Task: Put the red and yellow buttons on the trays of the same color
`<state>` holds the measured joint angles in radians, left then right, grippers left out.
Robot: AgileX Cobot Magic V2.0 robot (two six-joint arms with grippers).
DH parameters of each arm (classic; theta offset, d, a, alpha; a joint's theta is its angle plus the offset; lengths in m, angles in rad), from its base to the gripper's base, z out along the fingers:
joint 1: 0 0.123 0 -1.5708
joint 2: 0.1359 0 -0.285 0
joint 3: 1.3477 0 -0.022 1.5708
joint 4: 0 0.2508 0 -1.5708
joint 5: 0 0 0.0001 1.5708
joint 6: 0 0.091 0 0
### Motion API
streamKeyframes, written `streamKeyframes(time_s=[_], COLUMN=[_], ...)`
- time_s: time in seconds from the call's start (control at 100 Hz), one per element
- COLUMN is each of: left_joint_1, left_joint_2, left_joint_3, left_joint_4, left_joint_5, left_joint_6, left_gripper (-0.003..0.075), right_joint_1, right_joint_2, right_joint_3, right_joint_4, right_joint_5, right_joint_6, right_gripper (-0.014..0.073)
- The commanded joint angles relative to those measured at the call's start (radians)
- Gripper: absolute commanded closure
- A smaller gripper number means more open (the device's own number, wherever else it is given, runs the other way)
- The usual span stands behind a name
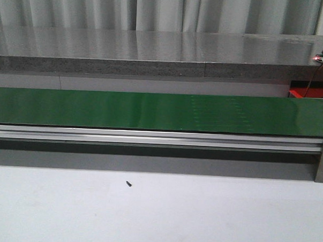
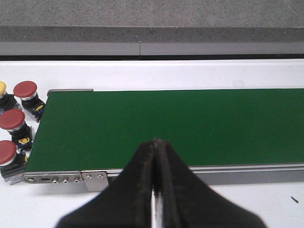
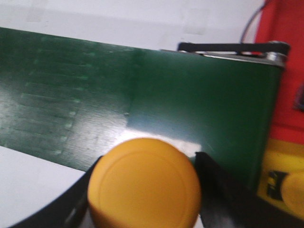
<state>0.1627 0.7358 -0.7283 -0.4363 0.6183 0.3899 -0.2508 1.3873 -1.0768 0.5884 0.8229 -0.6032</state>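
Note:
My right gripper (image 3: 148,162) is shut on a yellow button (image 3: 144,185), whose round cap fills the space between the two black fingers above the near edge of the green belt (image 3: 142,104). Past the belt's end lie a red tray (image 3: 285,71) and a yellow tray (image 3: 285,154), the yellow one holding what looks like another yellow button (image 3: 293,190). My left gripper (image 2: 155,140) is shut and empty over the belt's near rail. Three red buttons (image 2: 25,89) (image 2: 12,118) (image 2: 7,151) and one yellow button (image 2: 2,88) stand beside the belt's other end. Neither gripper shows in the front view.
The green conveyor belt (image 1: 151,111) runs across the table with a metal rail (image 1: 150,136) along its near side. A grey stone counter (image 1: 153,53) lies behind it. A corner of the red tray (image 1: 298,94) shows at the back right.

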Motion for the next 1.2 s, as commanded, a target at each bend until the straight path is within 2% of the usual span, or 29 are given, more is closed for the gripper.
streamKeyframes(time_s=[0.0,0.13,0.54,0.82,1.19], left_joint_1=[-0.007,-0.007,-0.007,-0.007,-0.007], left_joint_2=[-0.003,-0.003,-0.003,-0.003,-0.003], left_joint_3=[-0.028,-0.028,-0.028,-0.028,-0.028], left_joint_4=[-0.025,-0.025,-0.025,-0.025,-0.025], left_joint_5=[-0.059,-0.059,-0.059,-0.059,-0.059], left_joint_6=[-0.004,-0.004,-0.004,-0.004,-0.004], left_gripper=[0.0740,0.0740,0.0740,0.0740,0.0740], right_joint_1=[-0.061,-0.120,-0.212,-0.217,-0.216], right_joint_2=[-0.063,-0.076,-0.076,-0.069,0.021], right_joint_3=[0.030,0.099,0.327,0.433,0.435], right_joint_4=[0.019,-0.029,-0.034,-0.032,-0.006], right_joint_5=[-0.065,-0.124,-0.350,-0.505,-0.519], right_joint_6=[0.004,0.004,0.006,0.030,0.033], right_gripper=[0.0454,0.0454,0.0454,0.0454,0.0452])
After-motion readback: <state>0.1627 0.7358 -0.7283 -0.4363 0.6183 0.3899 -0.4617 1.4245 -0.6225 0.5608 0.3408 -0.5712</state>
